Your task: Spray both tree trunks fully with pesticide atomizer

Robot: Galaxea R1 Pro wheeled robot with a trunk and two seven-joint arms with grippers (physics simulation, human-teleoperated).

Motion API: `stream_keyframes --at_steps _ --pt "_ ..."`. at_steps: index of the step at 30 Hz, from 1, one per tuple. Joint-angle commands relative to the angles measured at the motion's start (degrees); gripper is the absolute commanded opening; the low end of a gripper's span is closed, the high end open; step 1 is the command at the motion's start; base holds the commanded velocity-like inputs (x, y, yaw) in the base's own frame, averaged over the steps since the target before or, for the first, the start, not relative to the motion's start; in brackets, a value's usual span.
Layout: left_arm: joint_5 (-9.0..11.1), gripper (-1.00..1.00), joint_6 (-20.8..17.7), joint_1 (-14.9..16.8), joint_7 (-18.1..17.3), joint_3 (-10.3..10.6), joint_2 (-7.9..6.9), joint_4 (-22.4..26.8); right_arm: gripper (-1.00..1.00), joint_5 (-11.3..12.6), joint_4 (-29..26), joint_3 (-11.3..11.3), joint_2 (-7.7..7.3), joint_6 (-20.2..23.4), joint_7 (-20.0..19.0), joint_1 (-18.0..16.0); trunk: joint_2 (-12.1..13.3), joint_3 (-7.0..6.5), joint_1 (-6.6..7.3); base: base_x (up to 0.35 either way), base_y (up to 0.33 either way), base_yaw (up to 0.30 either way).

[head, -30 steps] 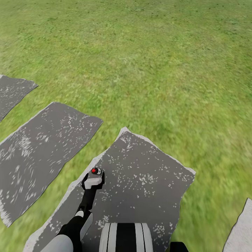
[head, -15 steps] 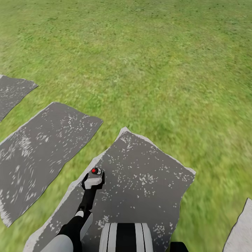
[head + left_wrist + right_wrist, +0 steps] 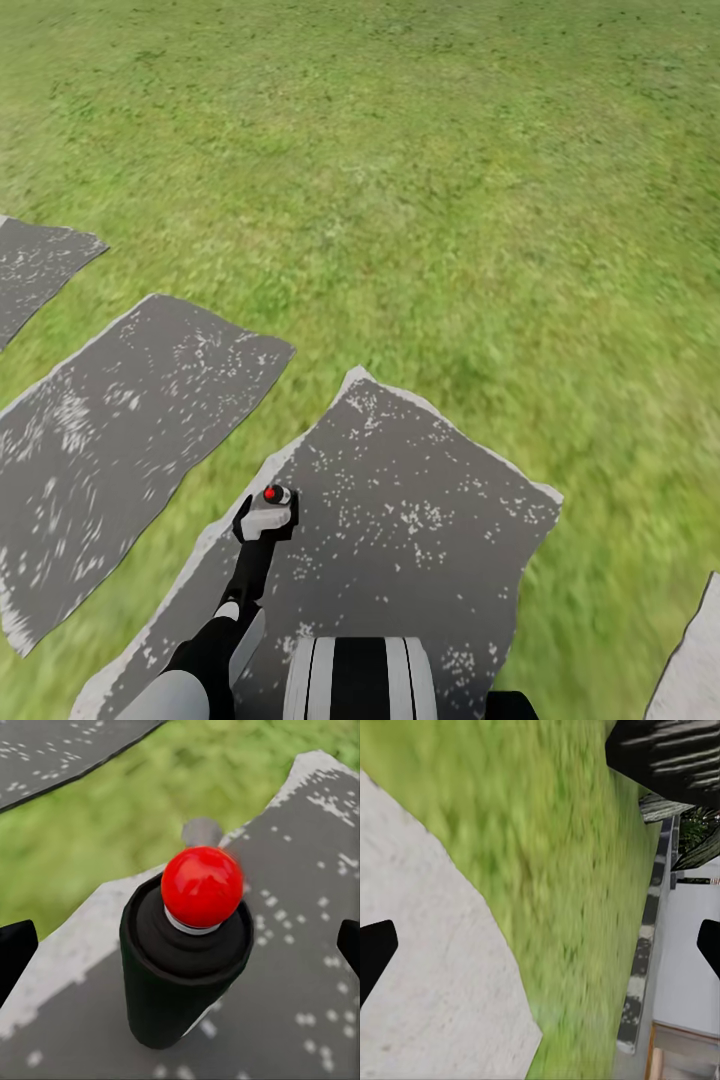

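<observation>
My left gripper [image 3: 266, 520] is low in the head view, over a grey paving slab [image 3: 420, 520], open around the pesticide atomizer [image 3: 272, 495]. The atomizer is a small black bottle with a red top and a white label. In the left wrist view the atomizer [image 3: 187, 945] stands upright between the dark fingertips [image 3: 15, 952], its red ball top facing the camera. In the right wrist view my right gripper [image 3: 540, 945] is open with nothing in it, over grass and a pale slab. Tree trunks show at the upper right of that view.
Green lawn [image 3: 450, 150] stretches ahead and to the right. Two more grey slabs [image 3: 110, 430] lie to the left, and another slab's corner [image 3: 695, 660] shows at lower right. The right wrist view shows a stone edging strip [image 3: 649, 945] and a white wall [image 3: 690, 960].
The whole picture has shifted slightly, so the camera moved a little. The left gripper is still open around the atomizer.
</observation>
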State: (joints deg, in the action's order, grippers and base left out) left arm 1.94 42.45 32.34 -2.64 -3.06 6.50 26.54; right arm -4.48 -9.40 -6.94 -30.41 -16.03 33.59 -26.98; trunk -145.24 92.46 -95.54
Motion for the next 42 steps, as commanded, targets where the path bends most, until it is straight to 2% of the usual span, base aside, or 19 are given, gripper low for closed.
stream_keyframes --at_steps 1,9,11,35,36,42 --pt "0.0 1.00 0.0 0.0 0.0 0.0 0.00 0.0 1.00 0.0 0.0 0.0 0.00 0.0 0.0 0.0 0.0 0.00 0.00 0.029 -0.018 0.000" --pt "0.0 1.00 0.0 0.0 0.0 0.0 0.00 0.0 1.00 0.0 0.0 0.0 0.00 0.0 0.0 0.0 0.0 0.00 0.00 0.008 -0.005 0.000" --pt "0.0 1.00 0.0 0.0 0.0 0.0 0.00 0.0 1.00 0.0 0.0 0.0 0.00 0.0 0.0 0.0 0.0 0.44 -0.05 0.001 0.000 0.000" --pt "0.1 1.00 0.0 0.0 0.0 0.0 0.00 0.1 1.00 0.0 0.0 0.0 0.00 0.0 0.0 0.0 0.0 0.44 -0.05 0.000 0.000 0.000" --pt "0.1 -1.00 0.0 0.0 0.0 0.0 0.00 0.1 1.00 0.0 0.0 0.0 0.00 0.0 0.0 0.0 0.0 0.44 -0.05 0.000 0.000 0.000" --pt "0.1 -1.00 0.0 0.0 0.0 0.0 0.00 0.1 1.00 0.0 0.0 0.1 0.07 0.0 0.0 0.0 0.0 0.44 -0.05 0.000 0.000 0.000"
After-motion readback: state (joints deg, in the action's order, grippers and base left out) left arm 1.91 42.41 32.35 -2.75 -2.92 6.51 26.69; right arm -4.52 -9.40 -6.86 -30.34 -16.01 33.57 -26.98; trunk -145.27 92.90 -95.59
